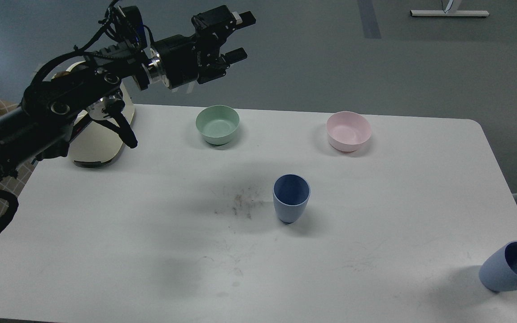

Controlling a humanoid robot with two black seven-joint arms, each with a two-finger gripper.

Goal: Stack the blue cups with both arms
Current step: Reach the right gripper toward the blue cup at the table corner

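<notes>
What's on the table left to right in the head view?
Cream appliance → mint-green bowl → upright blue cup → pink bowl → tilted blue cup at the right edge.

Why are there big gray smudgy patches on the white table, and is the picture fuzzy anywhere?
In the head view, the soft gray patches on the table are blurry shadows, probably cast by the raised arm with its left hand; each blue cup and bowl has a small shadow too. The darker specks by the middle cup look like scuff marks. There's no strong glare, and the picture is mostly sharp.
</notes>
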